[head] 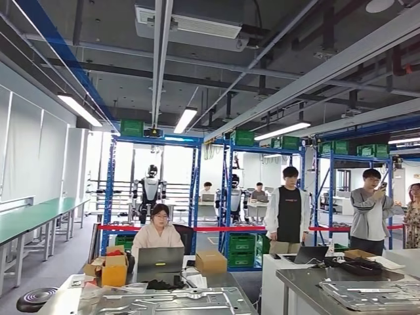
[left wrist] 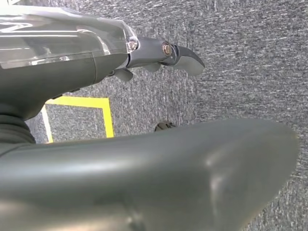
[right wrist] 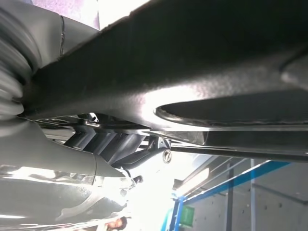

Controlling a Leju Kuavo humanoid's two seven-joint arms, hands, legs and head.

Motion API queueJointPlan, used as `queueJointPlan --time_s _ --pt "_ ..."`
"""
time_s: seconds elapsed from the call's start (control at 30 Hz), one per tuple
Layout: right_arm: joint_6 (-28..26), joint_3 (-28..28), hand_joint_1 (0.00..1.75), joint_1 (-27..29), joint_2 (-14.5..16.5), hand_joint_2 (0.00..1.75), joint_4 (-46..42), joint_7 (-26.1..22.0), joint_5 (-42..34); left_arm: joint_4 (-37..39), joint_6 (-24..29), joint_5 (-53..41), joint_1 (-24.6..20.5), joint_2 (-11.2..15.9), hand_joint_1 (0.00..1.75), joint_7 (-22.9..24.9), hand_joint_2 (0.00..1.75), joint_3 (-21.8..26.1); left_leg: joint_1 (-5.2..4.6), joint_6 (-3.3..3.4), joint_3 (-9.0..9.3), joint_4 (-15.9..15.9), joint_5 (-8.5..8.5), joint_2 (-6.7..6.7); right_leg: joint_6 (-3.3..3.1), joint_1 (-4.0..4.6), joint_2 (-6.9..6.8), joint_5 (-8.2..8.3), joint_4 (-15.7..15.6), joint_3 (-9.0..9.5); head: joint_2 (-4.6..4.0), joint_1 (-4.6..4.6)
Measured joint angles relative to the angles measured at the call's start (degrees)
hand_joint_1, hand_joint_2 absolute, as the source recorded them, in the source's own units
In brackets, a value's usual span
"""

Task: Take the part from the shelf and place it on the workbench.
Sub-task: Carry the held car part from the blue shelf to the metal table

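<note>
A large dark sheet-metal part [right wrist: 218, 72] with a long cut-out spans the right wrist view. My right hand [right wrist: 105, 144] holds it, dark fingers [right wrist: 120, 144] pressed against its underside, with the ceiling and a blue rack frame behind. My left hand [left wrist: 65, 82] hangs over grey carpet with nothing in it, its fingers [left wrist: 181, 55] stretched out and the thick thumb [left wrist: 163, 178] apart from them. In the head view a steel workbench [head: 307, 282] lies low at the right and another bench [head: 64, 298] low at the left.
Flat metal panels lie on both benches [head: 371, 294] [head: 163, 302]. A seated person [head: 159, 237] works at a laptop behind cardboard boxes [head: 113, 268]. Three people [head: 289, 210] [head: 369, 211] stand behind the right bench. Blue shelf racks [head: 227, 197], red barrier tape [head: 212, 228] and green tables [head: 29, 220] stand farther off.
</note>
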Motion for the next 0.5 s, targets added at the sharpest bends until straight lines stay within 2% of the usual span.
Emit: queueJointPlan --time_s 0.07,0.1,0.13,0.17,0.23,0.27,0.3,0.33,0.43,0.47,0.5 --pt "0.01 0.01 1.75 0.00 0.00 1.75 0.04 0.02 -0.05 0.00 -0.09 0.04 -0.01 0.01 0.00 -0.01 1.75 0.01 -0.24 0.27 -0.05 0.01 0.00 -0.04 0.05 0.02 0.28 -3.61 8.10 -3.69 0.00 0.00" --pt "0.01 0.02 1.75 0.03 0.00 1.75 0.07 0.03 -0.09 0.00 -0.13 0.08 0.02 0.01 0.00 -0.01 1.75 0.02 -0.40 0.34 -0.05 0.01 -0.01 -0.07 -0.02 0.04 0.30 -4.34 10.86 -5.00 0.00 0.00" --pt "0.01 0.02 1.75 0.05 0.00 1.75 0.09 0.04 -0.13 0.00 -0.16 0.10 0.03 0.01 0.00 -0.01 1.75 0.04 -0.57 0.37 -0.02 0.02 -0.01 -0.15 -0.21 0.11 0.32 -3.83 11.38 -5.31 0.00 0.00" --pt "0.01 0.03 1.75 0.05 0.00 1.75 0.09 0.05 -0.16 0.00 -0.18 0.13 0.01 0.01 0.00 -0.01 1.75 0.05 -0.74 0.39 0.06 0.02 -0.01 -0.27 -0.54 0.24 0.38 -2.20 9.37 -4.45 0.00 0.00" --pt "0.01 0.02 1.75 -0.01 0.00 1.75 0.06 0.06 -0.21 0.00 -0.19 0.15 -0.11 -0.04 0.00 -0.03 1.75 0.08 -1.01 0.41 0.21 0.00 -0.03 -0.53 -1.69 0.74 0.74 2.04 1.23 -0.78 0.00 0.01" --pt "0.01 0.02 1.75 -0.06 0.00 1.75 0.03 0.06 -0.24 0.00 -0.20 0.16 -0.19 -0.09 0.00 -0.05 1.75 0.10 -1.09 0.36 0.17 0.01 -0.02 -0.63 -2.22 0.98 0.90 3.41 -2.30 0.75 0.00 0.01" --pt "0.01 0.02 1.75 -0.11 0.00 1.75 0.02 0.07 -0.27 0.00 -0.22 0.17 -0.24 -0.13 0.00 -0.08 1.75 0.13 -1.09 0.26 0.07 -0.01 0.02 -0.68 -2.60 1.19 1.03 4.02 -4.46 1.62 0.01 0.02" --pt "0.01 0.02 1.75 -0.14 0.00 1.75 0.01 0.07 -0.30 0.00 -0.24 0.18 -0.25 -0.18 0.00 -0.10 1.75 0.17 -1.04 0.11 -0.06 -0.05 0.09 -0.71 -2.78 1.34 1.09 4.02 -5.32 1.88 0.01 0.02" --pt "0.01 0.02 1.75 -0.19 0.05 1.75 -0.04 0.08 -0.33 0.00 -0.25 0.16 -0.23 -0.18 0.00 -0.13 1.75 0.40 -0.96 -0.65 -0.15 -0.04 -0.17 -0.66 -2.96 1.14 0.88 4.60 -6.50 2.17 0.00 0.02" --pt "0.01 0.02 1.75 -0.22 0.11 1.75 -0.06 0.07 -0.33 0.00 -0.25 0.16 -0.26 -0.19 0.00 -0.14 1.75 0.46 -0.95 -0.94 -0.57 1.01 -1.06 -0.61 -3.07 0.97 0.75 4.87 -6.95 2.34 0.00 0.02" --pt "0.01 0.03 1.75 -0.21 0.17 1.75 -0.08 0.07 -0.33 0.00 -0.25 0.17 -0.28 -0.18 0.00 -0.15 1.75 0.49 -0.87 -1.22 -1.59 3.39 -2.63 -0.55 -3.13 0.81 0.59 5.07 -7.28 2.47 0.00 0.02"
